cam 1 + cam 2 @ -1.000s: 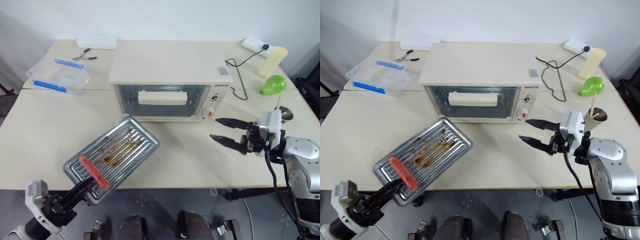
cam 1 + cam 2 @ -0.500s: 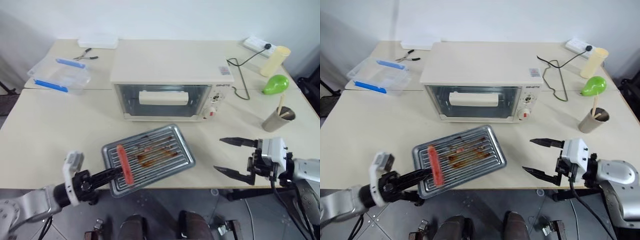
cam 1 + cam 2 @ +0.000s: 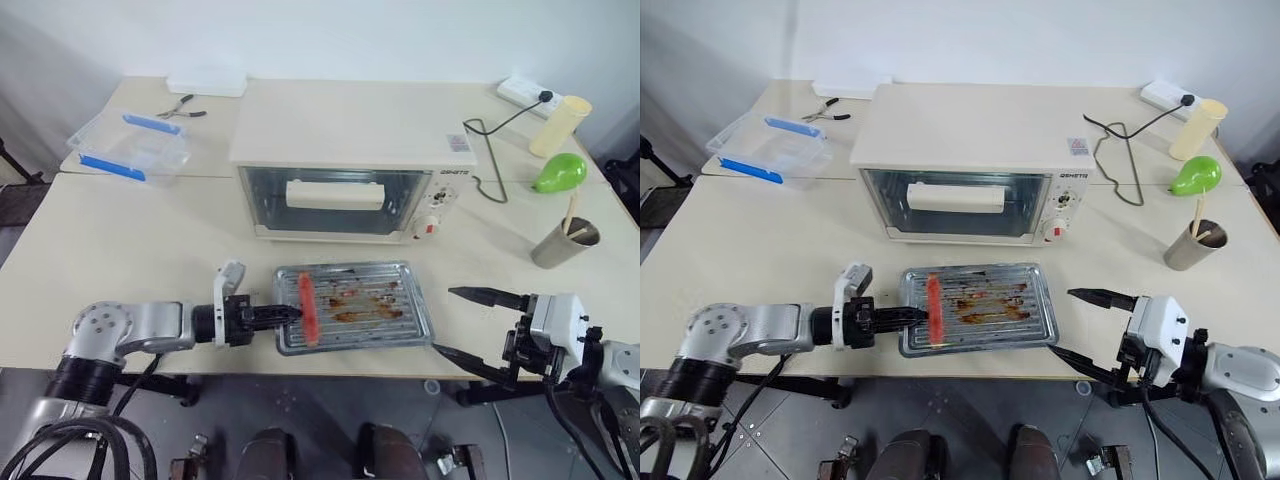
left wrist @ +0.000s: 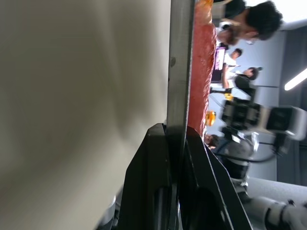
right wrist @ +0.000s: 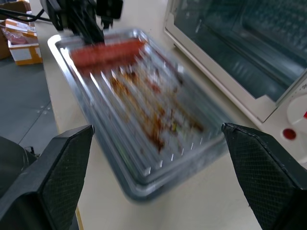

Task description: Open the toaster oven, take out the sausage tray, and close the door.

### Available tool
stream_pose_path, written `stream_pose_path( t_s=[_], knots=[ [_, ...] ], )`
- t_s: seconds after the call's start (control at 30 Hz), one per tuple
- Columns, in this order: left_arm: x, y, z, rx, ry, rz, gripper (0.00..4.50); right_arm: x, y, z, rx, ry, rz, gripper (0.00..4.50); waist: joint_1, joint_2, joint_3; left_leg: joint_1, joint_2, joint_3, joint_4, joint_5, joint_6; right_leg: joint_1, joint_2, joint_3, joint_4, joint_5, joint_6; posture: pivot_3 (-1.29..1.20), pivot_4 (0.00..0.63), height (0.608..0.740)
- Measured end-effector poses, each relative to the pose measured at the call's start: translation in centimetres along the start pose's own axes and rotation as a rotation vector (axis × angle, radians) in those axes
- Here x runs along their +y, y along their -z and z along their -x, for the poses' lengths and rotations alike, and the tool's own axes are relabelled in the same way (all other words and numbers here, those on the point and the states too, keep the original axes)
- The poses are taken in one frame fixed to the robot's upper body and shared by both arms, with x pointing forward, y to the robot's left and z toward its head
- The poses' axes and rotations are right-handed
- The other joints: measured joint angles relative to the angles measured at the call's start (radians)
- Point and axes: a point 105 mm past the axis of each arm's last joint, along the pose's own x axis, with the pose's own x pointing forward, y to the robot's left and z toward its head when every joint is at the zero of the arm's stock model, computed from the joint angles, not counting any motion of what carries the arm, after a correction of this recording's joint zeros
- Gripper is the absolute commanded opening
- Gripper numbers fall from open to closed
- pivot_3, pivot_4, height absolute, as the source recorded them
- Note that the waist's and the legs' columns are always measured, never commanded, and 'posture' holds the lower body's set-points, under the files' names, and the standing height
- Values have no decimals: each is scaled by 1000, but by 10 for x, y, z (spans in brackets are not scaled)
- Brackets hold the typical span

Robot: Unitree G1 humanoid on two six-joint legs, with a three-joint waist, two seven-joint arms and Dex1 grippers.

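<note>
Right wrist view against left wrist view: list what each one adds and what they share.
Right wrist view adds the toaster oven, its glass door closed, and the open right hand. Left wrist view adds the close-up of the left hand shut on the sausage tray's rim. Both share tray and red sausage.

A robot test lab, staged as a kitchen. Two plain cream benches (image 3: 120, 240) stand pushed together against a bare white wall, over a grey tiled floor (image 3: 320, 430). At the far edge lie pliers (image 3: 182, 106) and a power strip (image 3: 522, 93) with a trailing cable. The left wrist view catches people at monitors (image 4: 221, 57) under strip lighting.
</note>
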Motion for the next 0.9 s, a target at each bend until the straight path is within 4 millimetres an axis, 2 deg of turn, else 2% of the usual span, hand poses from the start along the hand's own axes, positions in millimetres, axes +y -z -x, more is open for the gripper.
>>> stream_pose_path(
  t_s=[0.03,0.07,0.13,0.37,0.5,0.57,0.63,0.67,0.7,0.8,0.9],
  knots=[
    [1,-2,-2,-3,-19,-1,0,0,1,1,6,8,-5,4447,0,0,0,0,0,0,0,0,0,0,0,0,0,0,0,0,150,740],
    [1,-4,-3,-4,-29,-5,484,0,2,2,9,15,-8,4500,0,0,0,0,0,0,0,0,0,0,0,0,0,0,0,0,150,740],
    [1,-3,-5,23,-41,-10,876,0,0,2,7,21,-1,4500,1,0,0,0,0,0,0,1,0,0,0,0,0,0,0,0,150,740],
    [1,-2,-6,41,-98,-85,3045,1,-3,-2,-10,30,6,4500,1,0,0,0,0,0,0,1,0,0,0,0,0,0,0,0,150,740],
    [-5,-4,10,23,-157,-225,4222,2,-4,-5,-17,14,6,4500,-1,0,0,0,0,0,0,1,-1,0,1,0,0,0,0,0,150,740],
    [-6,-9,17,-15,-179,-263,4450,2,-3,-5,-17,9,5,4500,-1,0,0,1,0,0,-1,1,-1,0,1,0,0,0,0,0,150,740],
    [-2,-10,24,-44,-204,-293,4450,1,-5,-7,-24,1,12,4500,-1,-1,0,0,0,0,0,1,-1,0,1,0,0,0,0,0,150,740],
    [3,-9,47,-69,-271,-407,4450,-2,-5,-8,-24,-10,20,4500,-12,-3,0,1,1,3,-2,1,-2,-2,2,0,0,0,0,0,150,740],
    [9,-18,81,-118,-380,-536,4450,-7,-2,-6,-13,-6,14,4500,-22,-1,0,1,2,9,-3,1,-3,-2,3,-1,-1,-1,-1,0,150,740],
    [9,-26,111,-170,-422,-740,4450,-11,2,-6,-12,-12,2,4500,-24,2,1,0,2,14,-4,1,-4,-3,3,-1,-3,-1,-1,0,150,740],
    [5,-29,127,-288,-387,-1040,4450,-15,3,-8,-20,-34,-2,4500,-20,2,1,-2,3,15,-4,0,-3,-4,2,-2,-5,-1,-1,0,150,740]
  ],
)
